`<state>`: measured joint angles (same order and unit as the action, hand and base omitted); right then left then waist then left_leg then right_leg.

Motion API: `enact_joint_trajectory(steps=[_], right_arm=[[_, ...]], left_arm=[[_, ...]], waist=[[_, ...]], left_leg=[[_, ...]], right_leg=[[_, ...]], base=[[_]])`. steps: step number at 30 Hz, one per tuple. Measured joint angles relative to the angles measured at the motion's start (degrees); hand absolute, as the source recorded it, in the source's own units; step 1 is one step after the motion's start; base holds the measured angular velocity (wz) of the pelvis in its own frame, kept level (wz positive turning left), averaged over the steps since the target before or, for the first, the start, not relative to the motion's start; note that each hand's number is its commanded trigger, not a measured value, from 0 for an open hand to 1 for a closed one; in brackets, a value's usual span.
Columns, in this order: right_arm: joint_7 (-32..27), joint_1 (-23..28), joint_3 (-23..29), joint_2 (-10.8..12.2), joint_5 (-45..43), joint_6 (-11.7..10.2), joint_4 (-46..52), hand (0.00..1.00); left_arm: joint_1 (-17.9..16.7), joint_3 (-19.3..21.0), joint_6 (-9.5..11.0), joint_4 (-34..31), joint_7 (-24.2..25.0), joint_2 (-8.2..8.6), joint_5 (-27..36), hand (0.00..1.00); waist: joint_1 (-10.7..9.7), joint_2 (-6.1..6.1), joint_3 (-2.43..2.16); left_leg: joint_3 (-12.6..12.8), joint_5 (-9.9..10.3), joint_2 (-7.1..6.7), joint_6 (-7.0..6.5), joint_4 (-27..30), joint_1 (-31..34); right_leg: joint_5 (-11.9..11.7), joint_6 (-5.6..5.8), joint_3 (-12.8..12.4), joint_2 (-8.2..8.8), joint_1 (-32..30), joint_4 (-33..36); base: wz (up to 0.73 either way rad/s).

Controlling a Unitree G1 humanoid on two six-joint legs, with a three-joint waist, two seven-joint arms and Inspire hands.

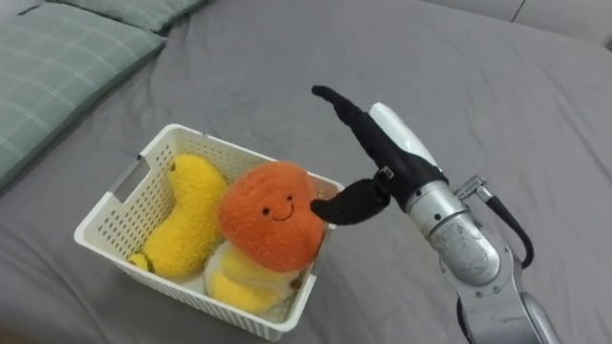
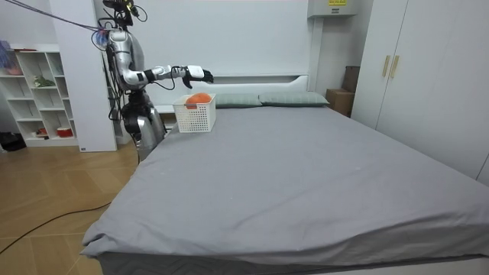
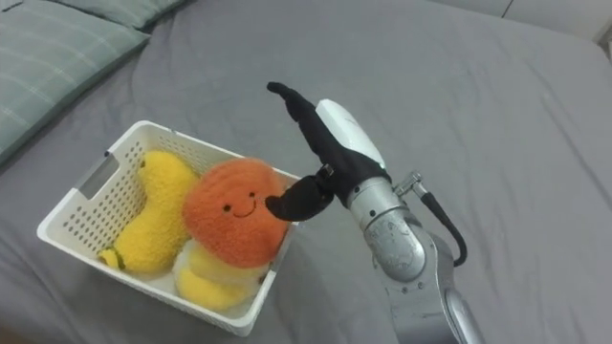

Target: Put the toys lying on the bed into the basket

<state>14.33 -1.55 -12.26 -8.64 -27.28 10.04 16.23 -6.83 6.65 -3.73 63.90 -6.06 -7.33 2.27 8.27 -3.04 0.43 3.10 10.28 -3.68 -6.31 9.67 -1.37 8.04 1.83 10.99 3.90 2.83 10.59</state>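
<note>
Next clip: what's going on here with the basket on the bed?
The robot stands beside the bed, near the pillows, with its right hand open over the edge of a white basket on the grey sheet. Its thumb is right beside the orange smiling plush, which sits on a yellow-and-white plush. A long yellow plush lies alongside. The hand holds nothing.
</note>
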Motion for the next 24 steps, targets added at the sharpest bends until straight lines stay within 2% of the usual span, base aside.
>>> enact_joint_trajectory(steps=[3,4,7,10,12,14,15,18,22,24], right_arm=[[-1.23,2.26,3.69,-0.05,1.07,-0.4,0.0,0.0],[-1.3,2.53,4.54,-0.04,1.58,-0.42,0.01,0.0],[-2.82,3.3,8.05,-0.52,5.78,-0.84,-0.01,0.0],[-3.73,4.2,10.66,-0.58,7.14,-1.93,-0.03,0.0],[-4.63,5.09,13.11,-0.56,7.17,-2.0,-0.03,0.0],[-5.59,5.51,15.0,-0.57,8.85,-2.04,-0.03,0.0],[-6.17,5.59,16.71,-0.61,10.27,-2.22,-0.22,0.0],[-8.58,5.82,20.52,-0.69,16.45,-3.12,-1.28,0.0],[-11.46,6.98,22.64,-0.67,23.32,-3.18,-3.26,0.0],[-13.16,7.54,22.98,-0.67,26.77,-3.2,-5.42,0.0]], left_arm=[[-0.48,0.03,0.05,-0.46,-0.11,0.08,-2.0,0.0],[-0.49,0.03,0.05,-0.47,-0.18,0.1,-2.0,0.0],[-0.48,0.13,0.33,-0.46,-1.34,0.31,-1.85,0.0],[-0.37,0.12,0.6,-0.64,-1.96,0.39,-1.89,0.0],[-0.61,0.26,0.59,-0.72,-2.2,0.39,-1.91,0.0],[-0.93,1.53,0.43,-0.5,-2.38,0.68,-1.89,0.0],[-1.01,2.23,0.43,-0.18,-2.78,0.91,-1.84,0.0],[-1.63,2.51,0.44,-0.11,-4.37,1.13,-1.81,0.0],[-2.51,2.71,0.44,-0.11,-5.09,1.13,-1.85,0.0],[-3.44,3.33,0.45,-0.12,-5.36,1.08,-1.76,0.0]], waist=[[-1.29,0.05,-0.44],[-1.66,0.03,-0.46],[-3.21,0.09,-0.39],[-5.29,0.06,-0.38],[-6.01,0.15,-0.3],[-6.72,0.14,-0.27],[-6.98,0.06,-0.15],[-8.41,-0.03,-0.19],[-9.56,-0.02,-0.22],[-9.96,0.06,-0.3]], left_leg=[[0.09,0.01,-0.01,-0.04,-0.03,-0.4],[0.09,0.01,-0.01,-0.04,-0.02,-0.46],[1.51,0.02,0.16,-0.04,-0.39,-1.31],[1.8,0.04,0.21,-0.05,-0.43,-1.58],[3.26,0.04,0.42,-0.02,-1.04,-2.36],[4.16,0.09,0.62,0.06,-1.18,-2.77],[4.67,0.14,0.73,0.14,-1.28,-2.99],[4.83,0.3,0.92,0.39,-1.34,-3.0],[5.78,0.49,1.29,0.6,-1.42,-2.99],[6.78,0.64,1.57,0.73,-1.41,-3.29]], right_leg=[[0.0,0.0,-0.19,-0.02,0.17,0.01],[0.0,0.01,-0.27,-0.03,0.21,0.01],[-0.03,0.05,-2.77,-0.41,0.34,-0.04],[-0.08,0.1,-3.27,-0.48,0.31,-0.08],[-0.09,0.1,-4.72,-0.74,0.25,-0.11],[-0.1,0.08,-4.96,-0.89,0.16,-0.08],[-0.11,0.07,-5.42,-1.03,0.13,-0.06],[-0.17,-0.03,-6.3,-1.38,0.1,-0.1],[-0.2,-0.1,-6.66,-1.67,-0.06,-0.03],[-0.34,-0.3,-8.08,-2.04,-0.36,-0.01]], base=[[-0.04],[-0.04],[-0.23],[-0.1],[-0.32],[-0.27],[-0.18],[-0.09],[-0.11],[-0.25]])
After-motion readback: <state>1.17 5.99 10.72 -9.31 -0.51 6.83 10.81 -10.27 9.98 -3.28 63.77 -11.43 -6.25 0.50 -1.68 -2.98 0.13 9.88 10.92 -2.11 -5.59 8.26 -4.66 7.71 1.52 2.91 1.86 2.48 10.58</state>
